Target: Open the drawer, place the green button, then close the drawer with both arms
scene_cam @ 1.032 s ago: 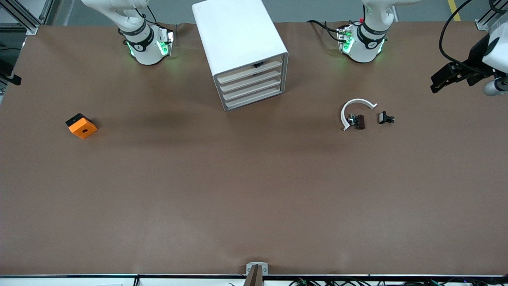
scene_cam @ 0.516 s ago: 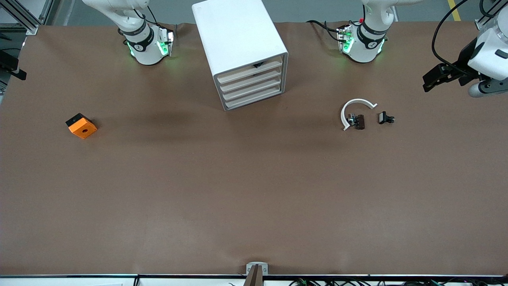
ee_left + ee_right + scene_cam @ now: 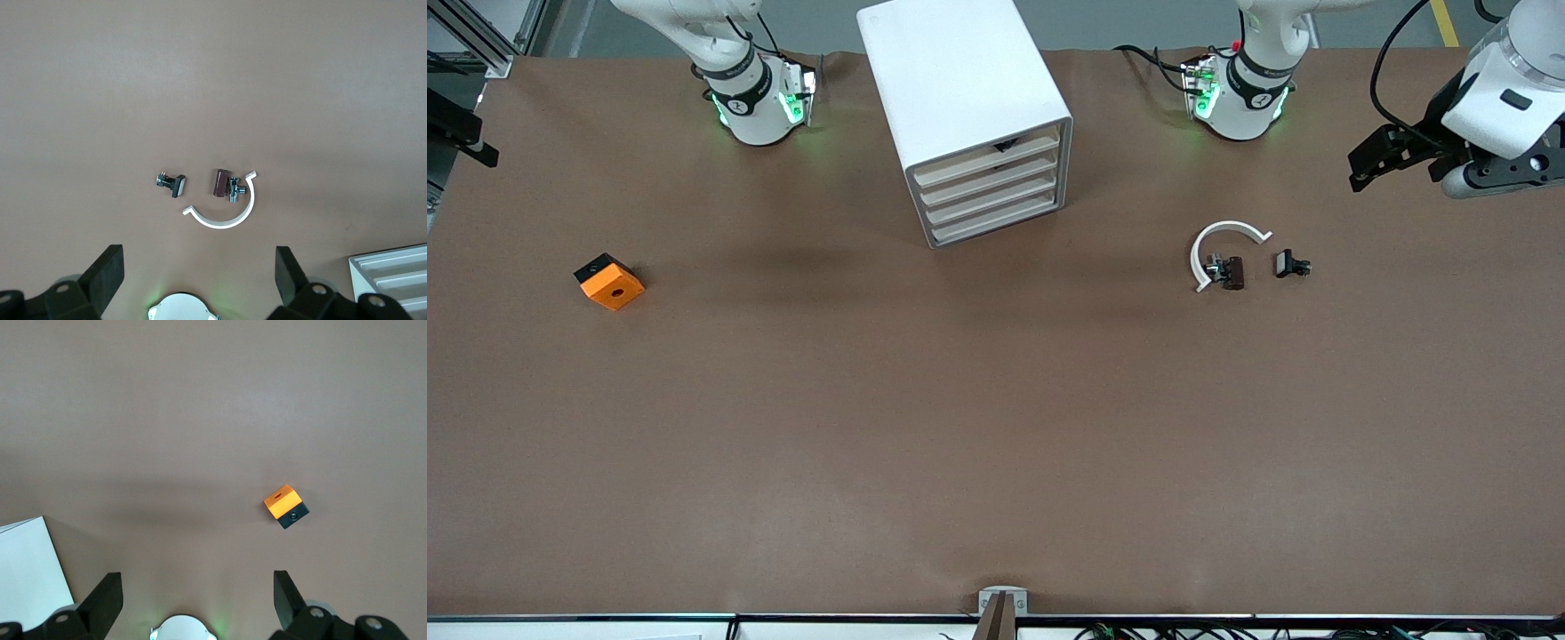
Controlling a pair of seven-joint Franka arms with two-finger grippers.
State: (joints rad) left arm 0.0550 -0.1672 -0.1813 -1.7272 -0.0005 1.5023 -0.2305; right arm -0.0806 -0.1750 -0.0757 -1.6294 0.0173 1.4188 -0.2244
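The white cabinet (image 3: pixel 969 107) stands near the arms' bases, between them. Its four cream drawer fronts (image 3: pixel 991 190) all sit flush. It also shows in the left wrist view (image 3: pixel 393 273) and the right wrist view (image 3: pixel 30 567). No green button shows in any view. My left gripper (image 3: pixel 1371 164) hangs in the air over the left arm's end of the table, open and empty (image 3: pixel 199 273). My right gripper (image 3: pixel 471 147) is at the right arm's edge of the table, mostly out of the front view, open and empty (image 3: pixel 197 599).
Two small black clips (image 3: pixel 1232 271) (image 3: pixel 1291 264) and a white curved strip (image 3: pixel 1221 240) lie toward the left arm's end; they also show in the left wrist view (image 3: pixel 223 185). An orange cube with a black hole (image 3: pixel 609 281) lies toward the right arm's end, also in the right wrist view (image 3: pixel 285 506).
My left gripper has moved inward from the table's end, toward the clips. My right gripper has edged in at its end of the table. Nothing on the table has moved.
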